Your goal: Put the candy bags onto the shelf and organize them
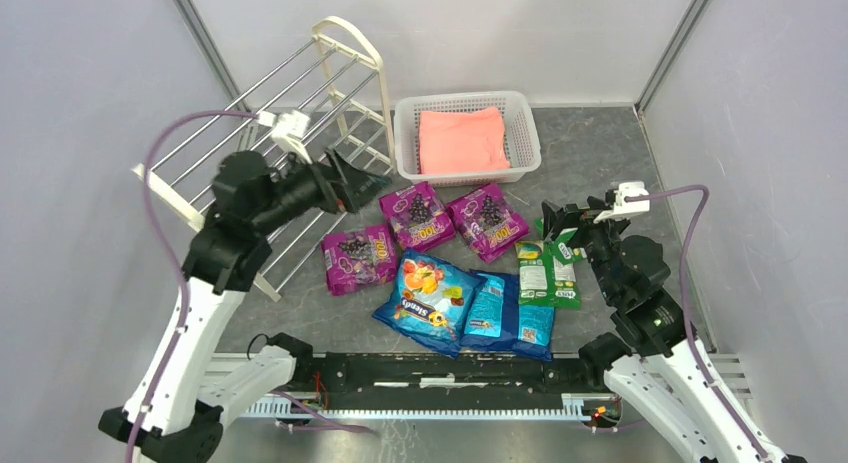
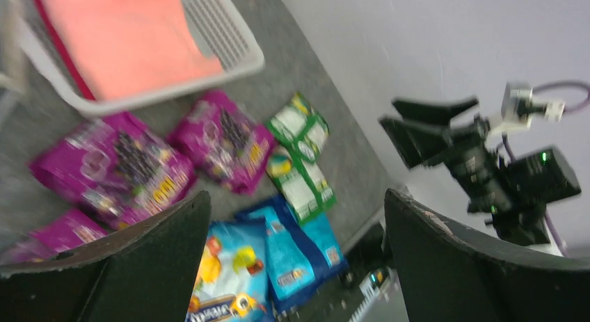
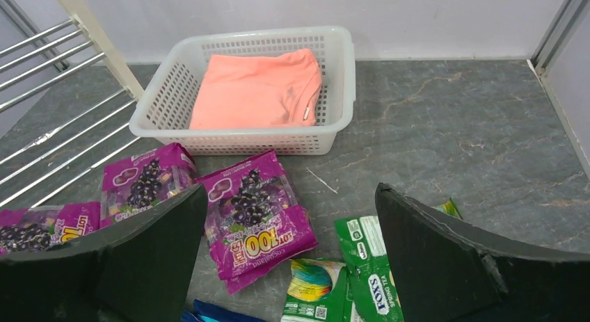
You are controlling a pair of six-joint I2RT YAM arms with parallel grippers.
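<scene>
The cream-white shelf (image 1: 290, 113) lies tilted at the back left, its rods also showing in the right wrist view (image 3: 56, 141). All candy bags lie on the table. Three are purple (image 1: 359, 255) (image 1: 417, 215) (image 1: 487, 219), two are large blue (image 1: 430, 298), and the green-and-white ones (image 1: 548, 275) lie at the right. My left gripper (image 1: 365, 181) (image 2: 296, 197) is open and empty, raised beside the shelf and above the purple bags. My right gripper (image 1: 560, 223) (image 3: 290, 190) is open and empty over the green-and-white bags (image 3: 369, 266).
A white mesh basket (image 1: 528, 133) with a folded pink cloth (image 1: 462, 140) stands at the back centre, right of the shelf. Grey walls close in the left, right and back. The arm bases and a black rail (image 1: 450, 368) run along the near edge.
</scene>
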